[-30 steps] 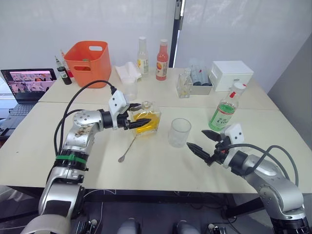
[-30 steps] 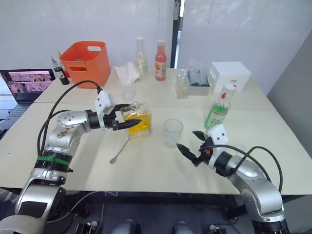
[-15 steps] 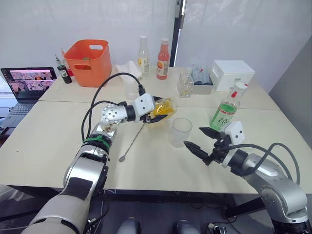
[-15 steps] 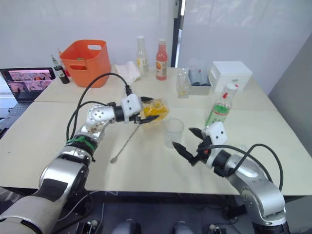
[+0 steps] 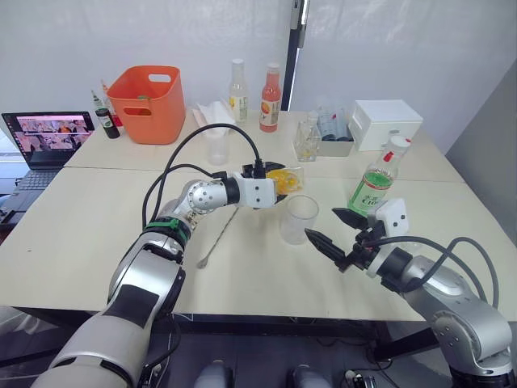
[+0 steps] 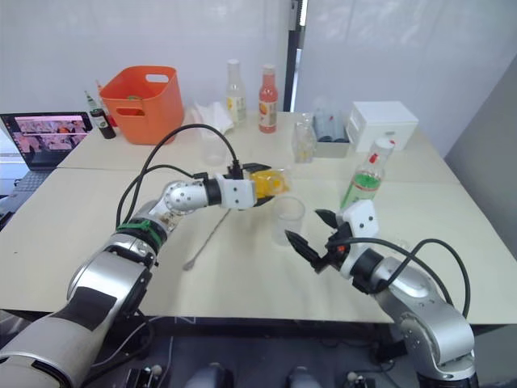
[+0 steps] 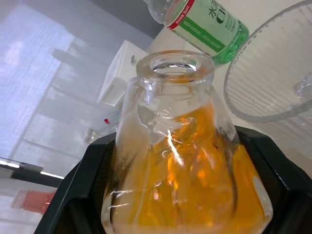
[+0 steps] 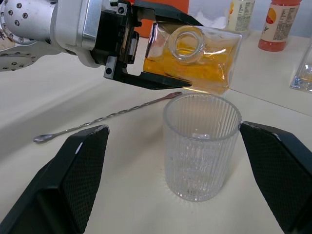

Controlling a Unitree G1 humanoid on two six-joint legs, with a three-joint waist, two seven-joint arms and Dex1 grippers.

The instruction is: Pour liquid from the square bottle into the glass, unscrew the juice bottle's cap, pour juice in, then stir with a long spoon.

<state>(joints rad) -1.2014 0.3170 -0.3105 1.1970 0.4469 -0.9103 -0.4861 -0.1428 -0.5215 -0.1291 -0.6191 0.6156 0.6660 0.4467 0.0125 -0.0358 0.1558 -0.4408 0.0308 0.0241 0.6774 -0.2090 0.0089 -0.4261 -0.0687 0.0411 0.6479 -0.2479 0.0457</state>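
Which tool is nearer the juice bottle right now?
The right tool: it sits open just in front of the juice bottle, held above the table. The left tool is farther off beyond the glass, holding the square bottle.

Square bottle [image 7: 178,185]: base and lower sides hidden between left gripper fingers [image 7: 73,195], cut off by frame edge in left wrist view.
Glass [image 7: 273,68]: partly cut off there.
Juice bottle [image 7: 204,24]: neck and cap out of frame there.
Long spoon [image 5: 216,240]: upper handle hidden behind left arm.
Laptop [image 5: 44,141]: cut off at edge, screen content too small to tell.
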